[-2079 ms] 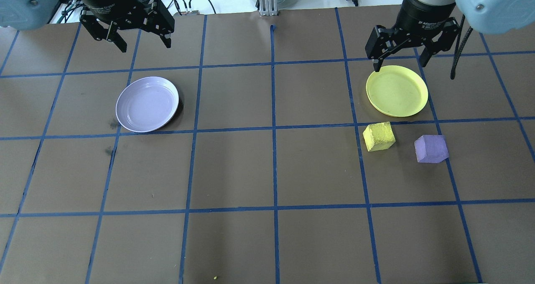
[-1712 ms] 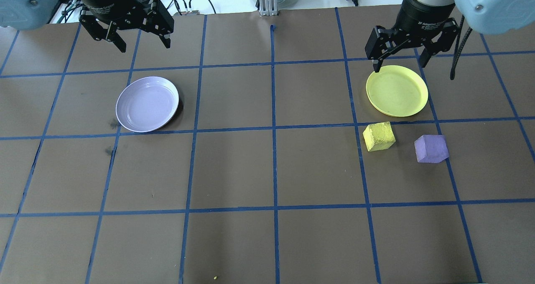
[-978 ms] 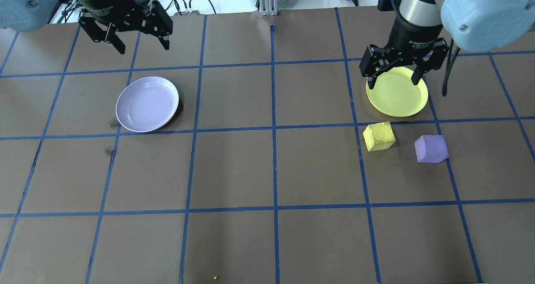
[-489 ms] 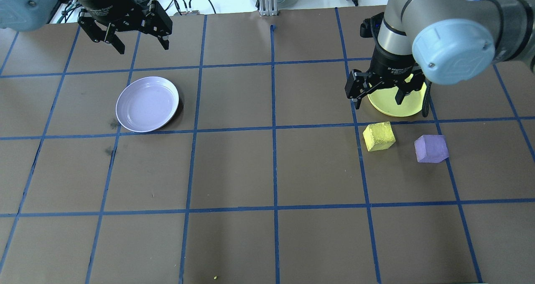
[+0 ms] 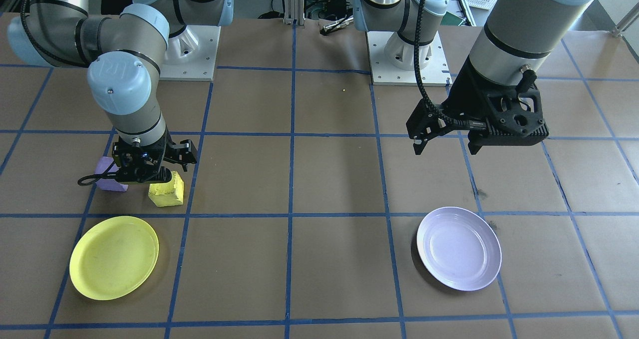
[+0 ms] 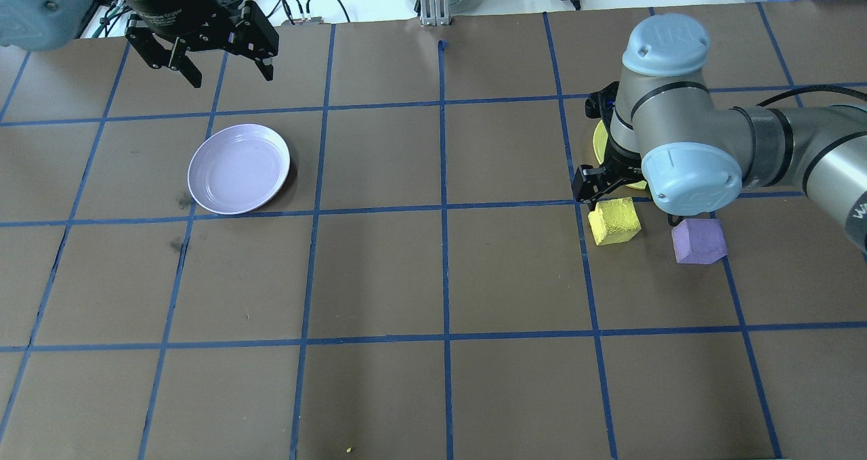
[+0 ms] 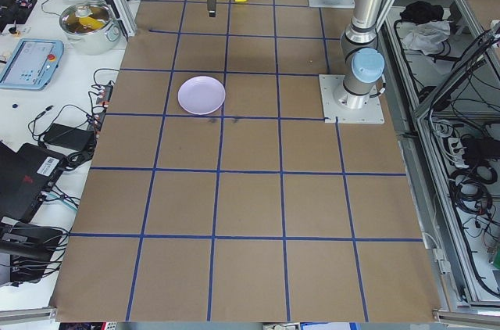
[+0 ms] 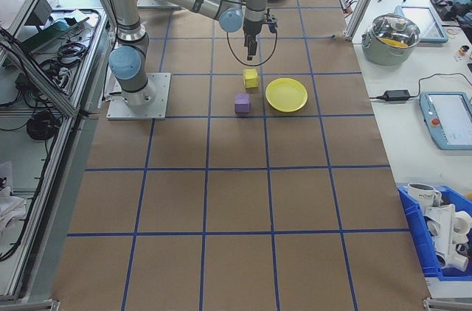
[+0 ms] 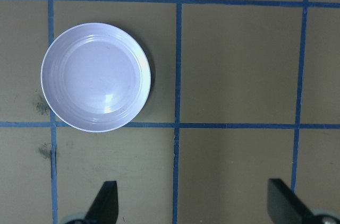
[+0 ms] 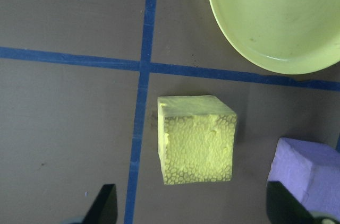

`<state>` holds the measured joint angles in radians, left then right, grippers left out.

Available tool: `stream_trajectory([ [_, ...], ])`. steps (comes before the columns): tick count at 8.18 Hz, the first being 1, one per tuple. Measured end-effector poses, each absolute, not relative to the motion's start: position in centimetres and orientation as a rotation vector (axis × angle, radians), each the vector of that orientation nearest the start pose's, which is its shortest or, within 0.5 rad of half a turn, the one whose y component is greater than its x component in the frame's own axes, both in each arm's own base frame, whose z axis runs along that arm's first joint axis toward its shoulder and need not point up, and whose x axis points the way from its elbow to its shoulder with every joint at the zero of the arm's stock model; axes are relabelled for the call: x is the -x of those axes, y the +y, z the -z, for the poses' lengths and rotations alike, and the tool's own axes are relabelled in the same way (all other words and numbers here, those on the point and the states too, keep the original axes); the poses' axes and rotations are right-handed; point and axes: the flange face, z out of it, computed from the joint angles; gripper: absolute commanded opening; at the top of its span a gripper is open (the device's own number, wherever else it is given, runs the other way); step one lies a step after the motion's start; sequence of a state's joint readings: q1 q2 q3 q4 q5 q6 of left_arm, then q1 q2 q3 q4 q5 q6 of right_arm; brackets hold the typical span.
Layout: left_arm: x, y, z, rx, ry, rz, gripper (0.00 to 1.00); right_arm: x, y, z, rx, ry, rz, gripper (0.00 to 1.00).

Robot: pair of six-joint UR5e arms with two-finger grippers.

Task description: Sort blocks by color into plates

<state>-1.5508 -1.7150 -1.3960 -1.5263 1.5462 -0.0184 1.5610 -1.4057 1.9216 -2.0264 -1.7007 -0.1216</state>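
Right gripper [image 5: 150,171] hangs low over the yellow block [image 5: 166,191] w/ fingers [image 10: 102,204] spread wide, nothing between them; in the right wrist view the block sits centred betw. the two tips, flat on the brown counter [image 6: 433,277]. The purple block [image 6: 698,240] lies just beside the yellow one, apart from it, on the side nearer the counter's right end. The yellow plate [image 5: 114,257] rests close by, across a blue tape line [image 10: 159,68] from both blocks, bare inside; in the overhead view the right arm hides most of it. Left gripper [image 6: 206,57] hovers high near the far edge of the counter on the robot's left side, fingers [image 9: 106,203] likewise spread and holding nothing. The lavender plate [image 6: 238,169] lies near it on the counter, bare inside, well apart from the blocks. Both blocks are outside the plates
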Motion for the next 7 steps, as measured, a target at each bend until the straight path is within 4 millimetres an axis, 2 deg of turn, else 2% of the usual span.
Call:
stream_trajectory([
  [1, 12.4, -56.3, -50.3, 0.060, 3.163, 0.119, 1.00, -10.0, -51.1, -27.1, 0.196, 3.258, -0.115, 1.00],
  [3, 12.4, -56.3, -50.4, 0.061, 3.163, 0.122, 1.00, -8.6, -52.1, -23.5, 0.202, 3.249, -0.122, 1.00],
  [4, 12.3, -56.3, -50.4, 0.063, 3.162, 0.122, 1.00, -8.4, -52.5, -21.6, 0.204, 3.243, -0.148, 0.92],
  [5, 12.3, -56.3, -50.4, 0.063, 3.162, 0.122, 1.00, -8.3, -52.6, -20.5, 0.204, 3.237, -0.172, 0.66],
  [6, 12.3, -56.3, -50.4, 0.064, 3.163, 0.123, 1.00, -8.3, -52.7, -19.9, 0.205, 3.233, -0.187, 0.52],
  [7, 12.3, -56.3, -50.4, 0.064, 3.163, 0.124, 1.00, -8.2, -52.7, -19.7, 0.198, 3.234, -0.189, 0.48],
])
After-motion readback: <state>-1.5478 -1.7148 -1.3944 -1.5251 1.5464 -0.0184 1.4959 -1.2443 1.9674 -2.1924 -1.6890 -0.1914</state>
